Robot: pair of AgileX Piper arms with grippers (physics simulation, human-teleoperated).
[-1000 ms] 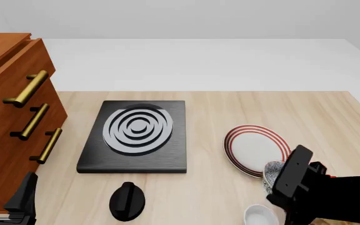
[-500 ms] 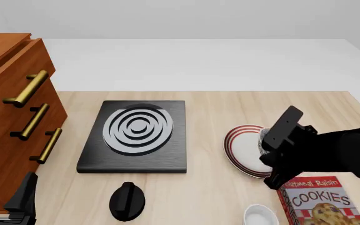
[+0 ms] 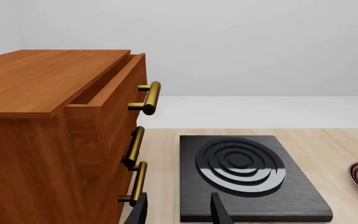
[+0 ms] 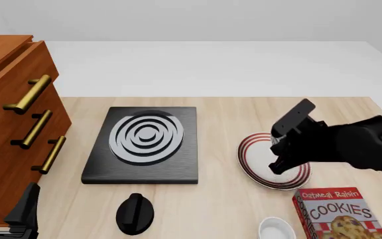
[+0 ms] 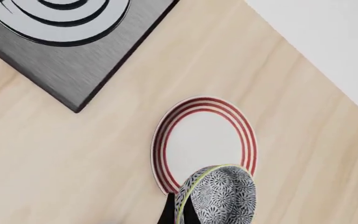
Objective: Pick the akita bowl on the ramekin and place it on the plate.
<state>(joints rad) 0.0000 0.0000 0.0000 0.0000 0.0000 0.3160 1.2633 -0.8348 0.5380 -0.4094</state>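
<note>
In the right wrist view the akita bowl [image 5: 221,196], grey speckled inside, hangs tilted above the near rim of the red-striped plate [image 5: 203,140]. My right gripper [image 5: 180,212] is shut on its rim, with one dark finger [image 5: 168,213] showing on the outside. In the front view my right gripper [image 4: 285,155] is over the plate [image 4: 252,157] and the arm hides the bowl. The small white ramekin [image 4: 275,229] stands bare at the table's front edge. My left gripper [image 3: 179,212] is open and holds nothing, low at the front left [image 4: 8,209].
A black stove plate with ring burner [image 4: 144,143] lies at mid-table, and a black knob [image 4: 135,213] sits in front of it. A wooden drawer cabinet [image 4: 15,124] stands at the left. A cookies box [image 4: 337,215] lies right of the ramekin.
My right arm has carried the bowl away from the ramekin and forward over the plate, uncovering the cookies box. The left arm has stayed still.
</note>
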